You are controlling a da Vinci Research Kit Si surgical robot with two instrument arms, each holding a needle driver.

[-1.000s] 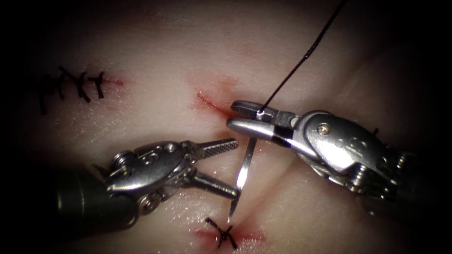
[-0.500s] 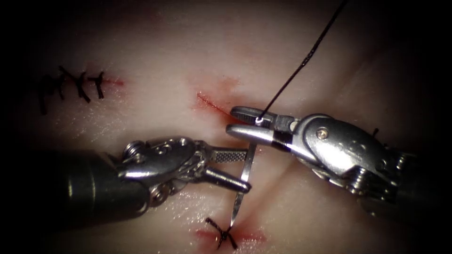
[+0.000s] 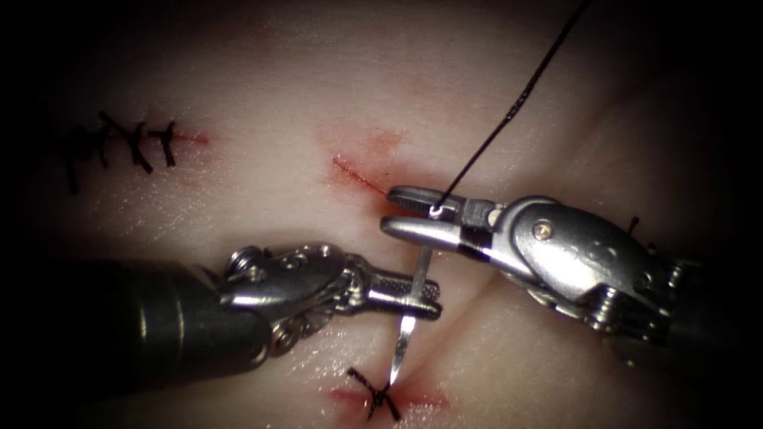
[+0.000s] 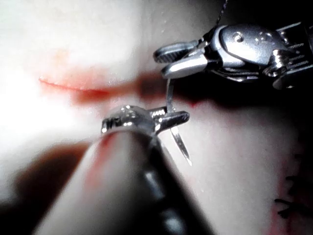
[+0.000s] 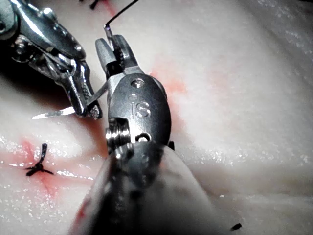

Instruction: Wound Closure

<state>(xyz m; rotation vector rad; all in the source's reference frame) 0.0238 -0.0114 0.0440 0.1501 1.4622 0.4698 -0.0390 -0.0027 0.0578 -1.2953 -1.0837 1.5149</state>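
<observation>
In the endoscope view, the right silver gripper (image 3: 413,210) is pinching the curved steel needle (image 3: 411,306) at its thread end, where the black thread (image 3: 509,115) is rising away. The left silver gripper (image 3: 425,290) is clamping the needle at mid-curve. The needle is hanging free above the pale pork tissue (image 3: 278,79), its tip pointing at a black knotted stitch (image 3: 377,395), below the red cut (image 3: 354,175).

In the left wrist view, the left gripper (image 4: 178,117) is gripping the needle (image 4: 177,137).

In the right wrist view, the right gripper (image 5: 112,51) is holding the needle (image 5: 63,112).
</observation>
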